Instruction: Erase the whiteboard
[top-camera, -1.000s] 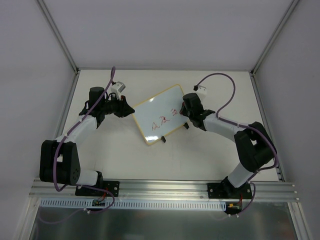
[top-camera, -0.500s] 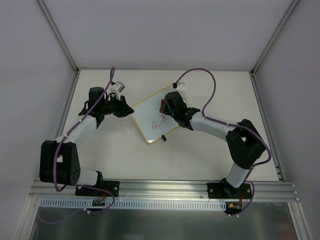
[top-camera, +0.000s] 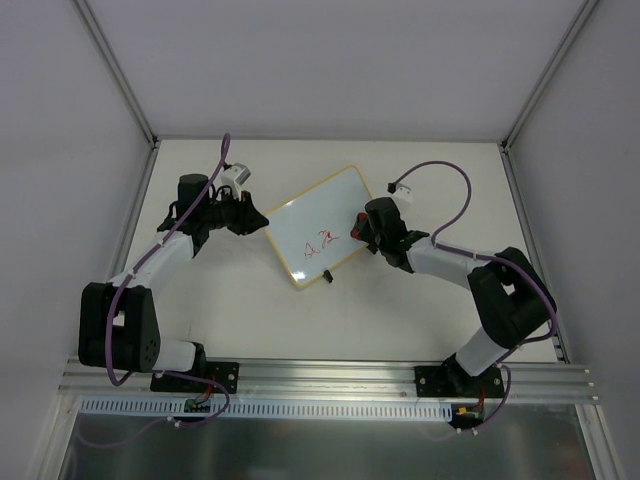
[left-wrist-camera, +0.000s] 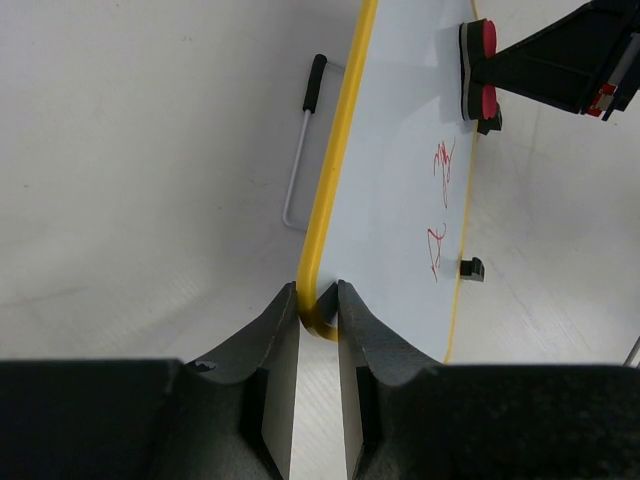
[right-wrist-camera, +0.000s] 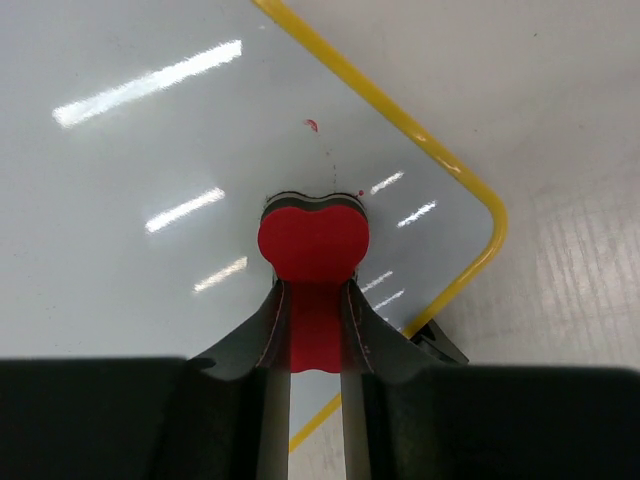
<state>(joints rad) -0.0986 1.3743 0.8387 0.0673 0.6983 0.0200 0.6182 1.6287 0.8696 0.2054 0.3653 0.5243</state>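
The whiteboard (top-camera: 310, 215), white with a pale-yellow frame, lies tilted on the table. Red marks (top-camera: 323, 242) remain near its near edge and also show in the left wrist view (left-wrist-camera: 440, 165). My left gripper (top-camera: 262, 221) is shut on the board's left corner; in the left wrist view (left-wrist-camera: 318, 305) the frame (left-wrist-camera: 345, 130) sits between the fingers. My right gripper (top-camera: 362, 228) is shut on the red eraser (right-wrist-camera: 313, 243), which presses on the board surface (right-wrist-camera: 150, 130) near its right corner. The eraser also shows in the left wrist view (left-wrist-camera: 482, 72).
A black clip foot (top-camera: 328, 277) sticks out at the board's near edge, and another (right-wrist-camera: 440, 345) is under the right corner. A wire stand with a black tip (left-wrist-camera: 303, 130) lies behind the board. Metal frame posts (top-camera: 115, 70) bound the white table.
My right gripper swept the eraser left across the board, then back right to the right corner. The red marks on the right part of the board are gone. The left arm stayed still.
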